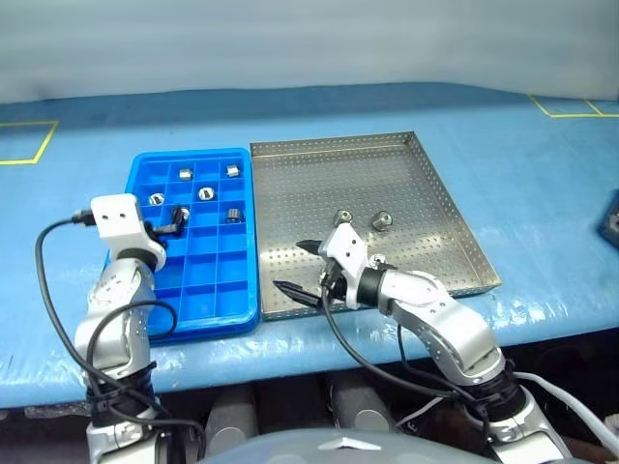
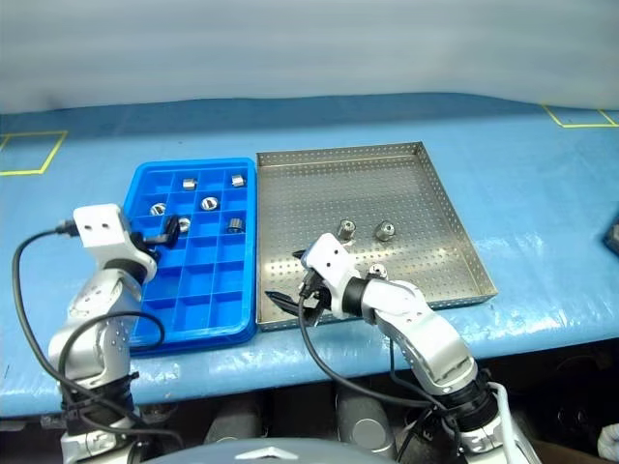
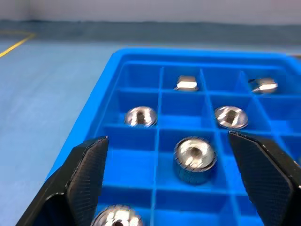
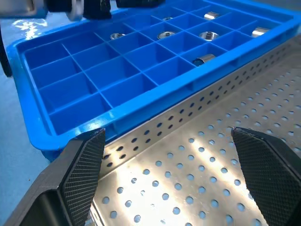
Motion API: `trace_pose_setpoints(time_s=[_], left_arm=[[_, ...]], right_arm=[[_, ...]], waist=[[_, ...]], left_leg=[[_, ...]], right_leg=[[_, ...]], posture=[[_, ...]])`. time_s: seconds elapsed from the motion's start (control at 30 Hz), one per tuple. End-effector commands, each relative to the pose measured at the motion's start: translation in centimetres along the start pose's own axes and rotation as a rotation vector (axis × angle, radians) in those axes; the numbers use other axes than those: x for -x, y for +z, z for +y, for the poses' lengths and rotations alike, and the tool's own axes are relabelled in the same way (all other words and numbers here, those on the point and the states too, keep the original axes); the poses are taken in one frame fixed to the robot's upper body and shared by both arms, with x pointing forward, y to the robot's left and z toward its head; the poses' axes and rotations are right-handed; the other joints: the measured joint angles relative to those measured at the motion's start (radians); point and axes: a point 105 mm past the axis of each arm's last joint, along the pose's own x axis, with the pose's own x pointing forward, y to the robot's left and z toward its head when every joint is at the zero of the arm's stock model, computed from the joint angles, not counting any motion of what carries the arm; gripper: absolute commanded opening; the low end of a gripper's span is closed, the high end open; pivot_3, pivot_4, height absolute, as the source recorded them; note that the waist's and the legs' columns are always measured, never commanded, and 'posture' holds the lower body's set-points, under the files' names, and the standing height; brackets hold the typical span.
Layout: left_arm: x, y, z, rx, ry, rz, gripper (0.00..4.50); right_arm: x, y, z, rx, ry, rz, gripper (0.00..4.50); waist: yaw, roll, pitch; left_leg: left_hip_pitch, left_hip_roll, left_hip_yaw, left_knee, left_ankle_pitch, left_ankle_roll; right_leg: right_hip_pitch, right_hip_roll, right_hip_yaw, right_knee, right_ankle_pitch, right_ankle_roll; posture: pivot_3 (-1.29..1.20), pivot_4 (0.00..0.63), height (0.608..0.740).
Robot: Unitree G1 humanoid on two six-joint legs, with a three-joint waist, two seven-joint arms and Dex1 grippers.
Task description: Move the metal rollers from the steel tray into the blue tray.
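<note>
While looking down over the table, noting the blue tray and the steel tray lying side by side near the front edge, long sides just beside each other, blue tray to the left.

Counting six metal rollers sitting in the blue tray, one per compartment, all in the three rows nearest its far edge: two in the far row, two in the second, two in the third. Leaving the rows toward its near edge unfilled where visible.

Counting three rollers lying on the steel tray's perforated floor, toward the middle and near edge: two standing close together and one nearer, partly hidden behind the right wrist.

Seeing one more shiny roller cut off at the frame edge in the left wrist view; not managing to tell its compartment. Also seeing a dark object cut off at the table's right edge; unidentifiable.

Finding the left gripper hovering over the blue tray's left side, pointing roughly level toward the far edge, fingers spread wide, gripping nothing, flanking a third-row roller without touching it.

Finding the right gripper hanging over the steel tray's near-left corner, angling toward the blue tray, fingers spread wide and carrying nothing.
</note>
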Motion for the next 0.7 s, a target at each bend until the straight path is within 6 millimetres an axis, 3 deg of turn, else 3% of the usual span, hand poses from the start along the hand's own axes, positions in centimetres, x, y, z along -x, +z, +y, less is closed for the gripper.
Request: trace_pose_setpoints(time_s=[0.03, 0.2, 0.37, 0.7], left_arm=[[-0.2, 2.3, -4.7, -0.022, -0.303, -0.038, 4.45], [-1.5, 1.8, -8.6, -0.083, -0.531, 0.059, 4.45], [-3.3, 0.2, -12.1, -0.090, -0.699, 0.186, 4.45], [-6.1, -3.3, -15.3, -0.157, -0.773, 0.340, 4.45]], right_arm=[[1.8, 0.5, -1.5, 0.015, -0.096, -0.012, 4.50], [3.8, -0.6, -2.8, -0.004, -0.202, 0.031, 4.50], [4.5, -0.9, -3.0, -0.016, -0.248, 0.039, 4.50], [4.8, -1.0, -2.7, -0.029, -0.286, 0.035, 4.50]], waist=[[-0.003, 0.000, 0.000], [-0.018, 0.000, 0.000], [-0.034, 0.000, 0.000], [-0.089, 0.000, 0.000]], left_leg=[[0.000, 0.000, 0.000, 0.000, 0.000, 0.000], [0.000, 0.000, 0.000, -0.001, 0.000, 0.000], [0.001, 0.000, 0.000, -0.001, 0.000, 0.000], [0.000, 0.000, 0.000, -0.003, 0.000, 0.000]], right_leg=[[0.000, 0.000, 0.000, 0.000, 0.000, 0.000], [-0.001, 0.001, 0.000, 0.000, 0.000, 0.000], [0.000, 0.001, 0.000, 0.001, 0.000, 0.000], [-0.001, 0.001, 0.001, 0.000, 0.000, 0.000]], posture=[[-0.12, 0.150, 0.740], [-0.15, 0.150, 0.740], [-0.19, 0.150, 0.740], [-0.26, 0.150, 0.740]])
